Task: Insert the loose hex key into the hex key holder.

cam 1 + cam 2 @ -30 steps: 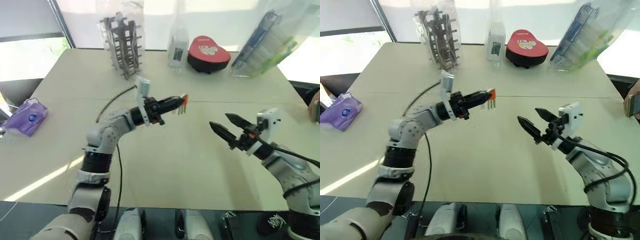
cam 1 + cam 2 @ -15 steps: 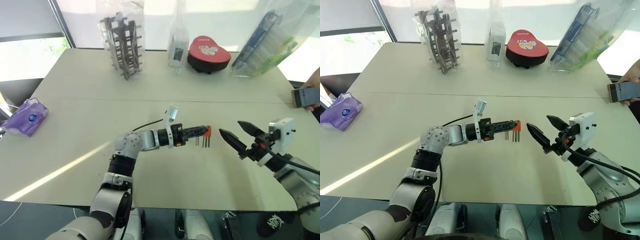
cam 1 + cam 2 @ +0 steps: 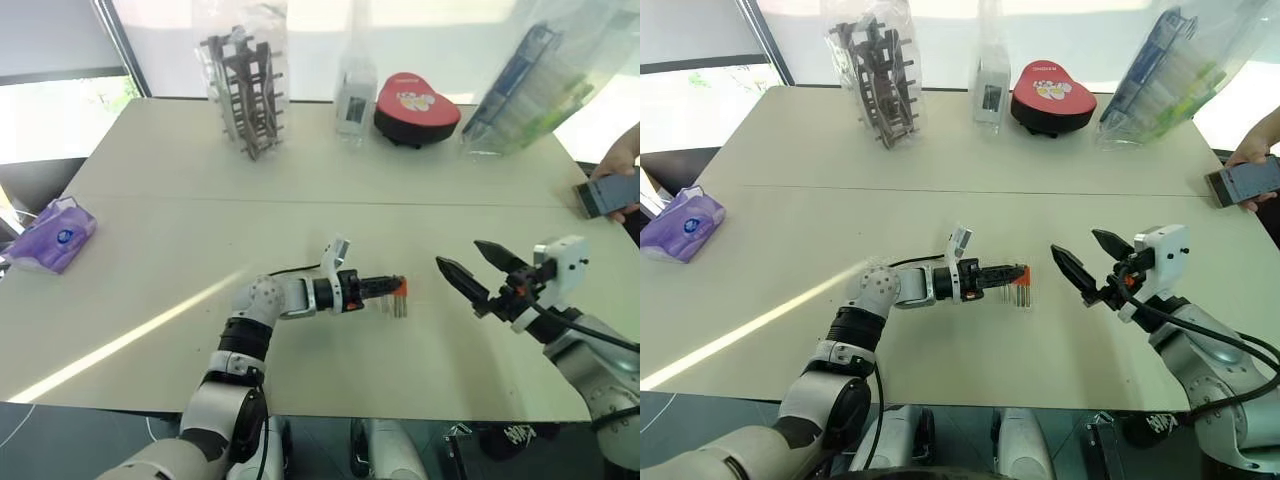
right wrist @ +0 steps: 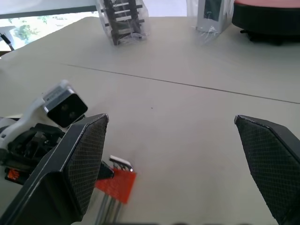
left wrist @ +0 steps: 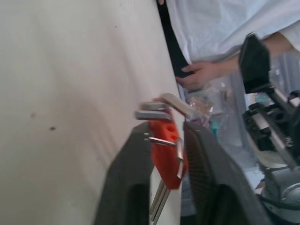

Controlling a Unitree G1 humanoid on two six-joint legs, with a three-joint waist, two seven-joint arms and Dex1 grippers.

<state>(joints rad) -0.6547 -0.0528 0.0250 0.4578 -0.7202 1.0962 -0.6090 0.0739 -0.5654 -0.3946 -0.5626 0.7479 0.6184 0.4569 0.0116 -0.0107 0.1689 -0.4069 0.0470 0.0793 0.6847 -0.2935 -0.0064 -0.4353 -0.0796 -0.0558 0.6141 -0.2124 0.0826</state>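
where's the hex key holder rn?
In the head views, the hex key holder is low over the near middle of the table, between the left gripper's jaws, left of the open right gripper.

Left hand (image 3: 392, 287) low over table (image 3: 150, 230), at hex key holder (image 3: 399, 287); right hand (image 3: 468, 268) empty, fingers spread.

looks like a lab or test room — plain beige table (image 3: 150, 200) by bright windows, bagged props (image 3: 245, 85) lined up at 12 o'clock, a person's hand (image 3: 1250, 160) holding a phone (image 3: 1243, 183) at 3 o'clock.
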